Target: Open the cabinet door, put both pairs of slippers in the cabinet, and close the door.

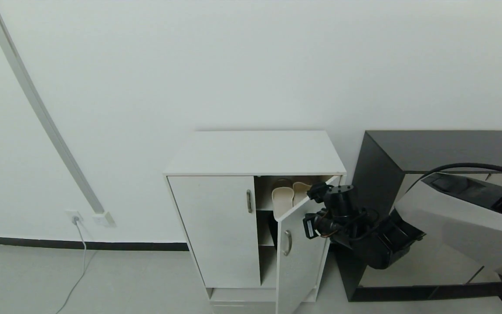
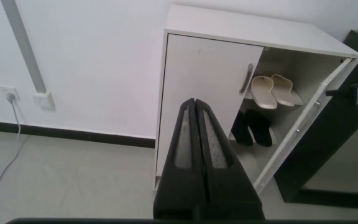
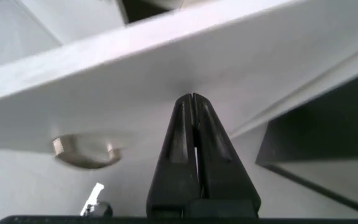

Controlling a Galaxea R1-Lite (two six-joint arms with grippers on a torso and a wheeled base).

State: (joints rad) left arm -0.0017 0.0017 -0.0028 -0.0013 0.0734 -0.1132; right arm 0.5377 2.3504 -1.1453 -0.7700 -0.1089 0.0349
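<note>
White cabinet [image 1: 255,152] stands against the wall, on the floor. Its left door [image 1: 216,226] is flush shut. Its right door [image 1: 299,257] is swung partway out towards me, so the inside shows through the gap.

Beige slippers [image 1: 290,196] lie side by side on the upper shelf, toes pointing inward. Dark slippers [image 2: 253,127] sit on the shelf below them, also as a pair, close to the middle partition. Both pairs are inside.

My right hand [image 3: 193,98] is on the outer face of the right door, high up near its top edge. The fingers are pressed together with nothing between them. Their tips meet the white panel, touching it as far as I can tell. The door's curved metal handle [image 3: 86,152] is lower on the same face, apart from my fingertips.

My left hand [image 2: 194,102] hangs in front of the cabinet, well clear of it and level with the shut left door. Its fingers are together too, and it grips nothing.

A black sideboard [image 1: 429,148] stands just beside the cabinet on my right. A wall socket [image 1: 74,216] is low on the wall to my left, with a grey cable [image 1: 81,261] trailing down to the floor. A pale conduit [image 1: 37,104] runs slantwise up the wall above the socket.
</note>
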